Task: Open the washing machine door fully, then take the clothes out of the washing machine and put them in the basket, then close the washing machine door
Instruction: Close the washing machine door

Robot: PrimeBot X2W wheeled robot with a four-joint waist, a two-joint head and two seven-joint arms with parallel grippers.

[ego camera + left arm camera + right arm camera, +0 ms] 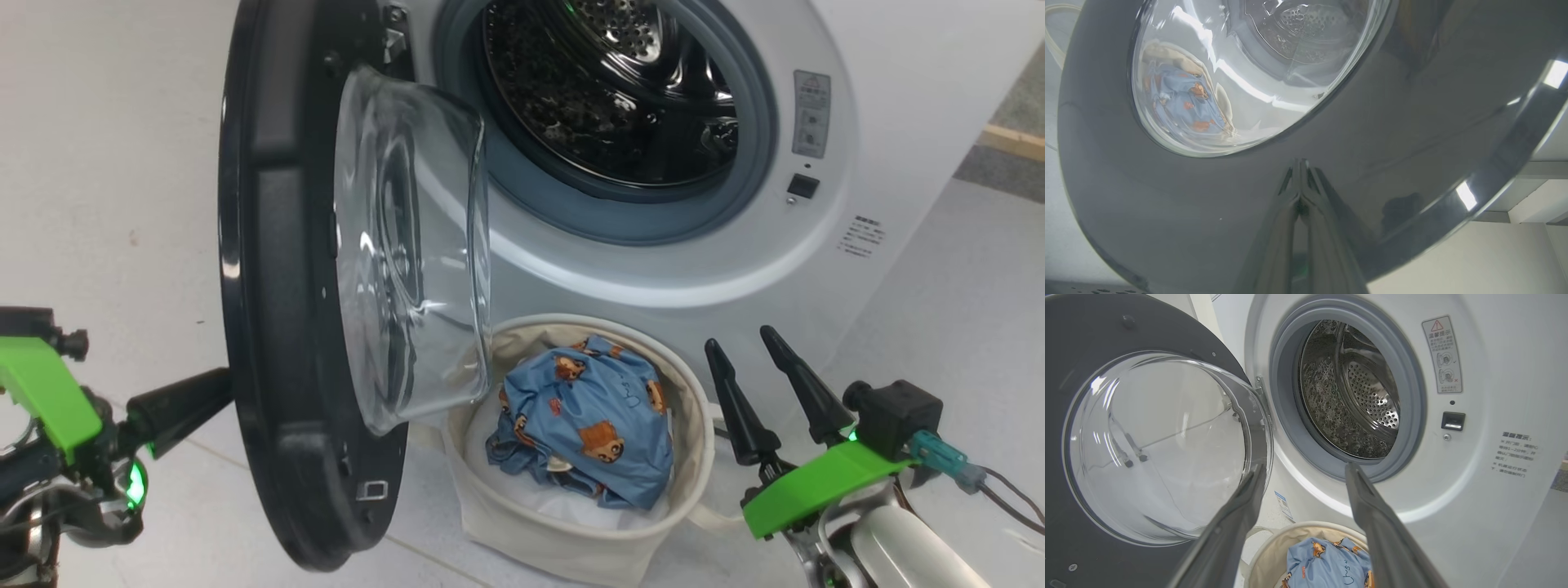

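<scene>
Door open, clothes in the basket.
Head view: I see the washing machine door point(277, 286) standing open left of the washing machine point(898, 122). The clothes point(588, 416) lie in the basket point(522, 523) below its mouth. The left gripper point(204, 396) is left of the door and the right gripper point(739, 339) is at near right. Left wrist view: jaws closed, tips seemingly touching the door's glossy face. Right wrist view: jaws wide apart, pointing toward the drum mouth point(1347, 396).
</scene>
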